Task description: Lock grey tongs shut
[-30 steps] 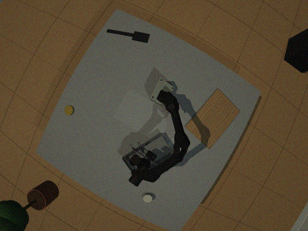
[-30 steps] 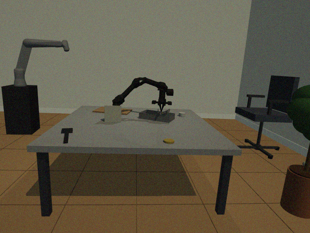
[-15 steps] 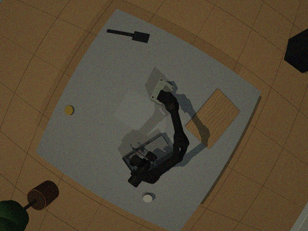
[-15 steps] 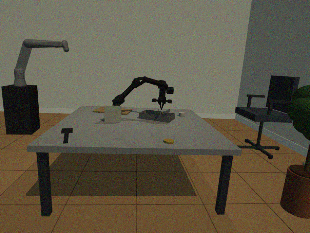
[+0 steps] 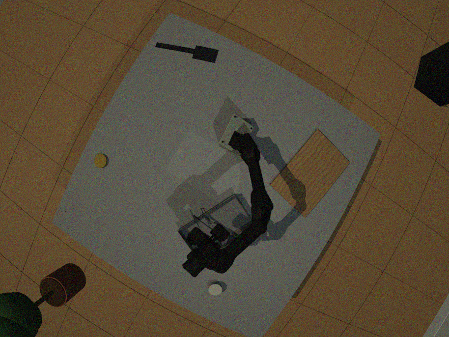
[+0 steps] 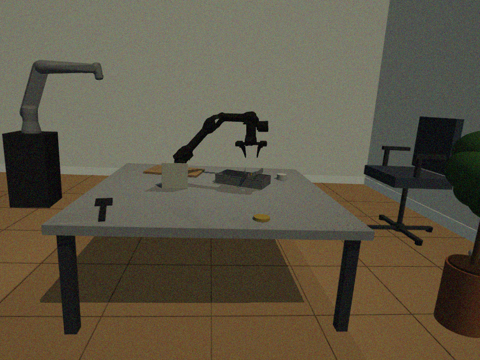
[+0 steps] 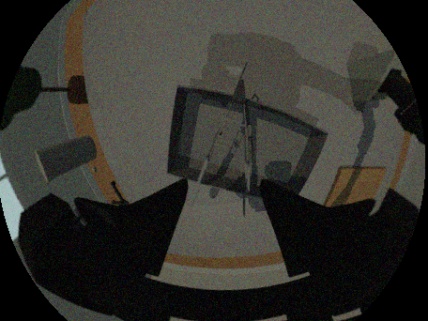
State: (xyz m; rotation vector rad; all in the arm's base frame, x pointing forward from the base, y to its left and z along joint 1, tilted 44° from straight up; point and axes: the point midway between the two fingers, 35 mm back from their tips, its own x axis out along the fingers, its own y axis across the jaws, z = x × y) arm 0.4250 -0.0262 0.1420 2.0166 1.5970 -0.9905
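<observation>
The grey tongs (image 5: 197,218) (image 7: 244,117) lie across the roasting tin (image 5: 221,203) (image 6: 232,179) (image 7: 175,136), with ends past its rim. In the wrist view one arm shows as a thin, nearly edge-on line and a small loop sticks out beside it; how far apart the arms stand and whether the hinge is locked cannot be told. My gripper (image 5: 210,237) (image 6: 251,156) (image 7: 224,183) is open and empty, pointing down above the tin, clear of the tongs. The wooden board (image 5: 326,159) (image 6: 155,170) (image 7: 374,175) has nothing lying on it, only the arm's shadow.
A white round pot (image 5: 214,290) (image 6: 281,177) stands near the tin. A yellow disc (image 5: 100,160) (image 6: 261,218) and a black spatula-like tool (image 5: 205,54) (image 6: 103,202) lie farther off. A pale block (image 6: 174,176) stands under my arm's base.
</observation>
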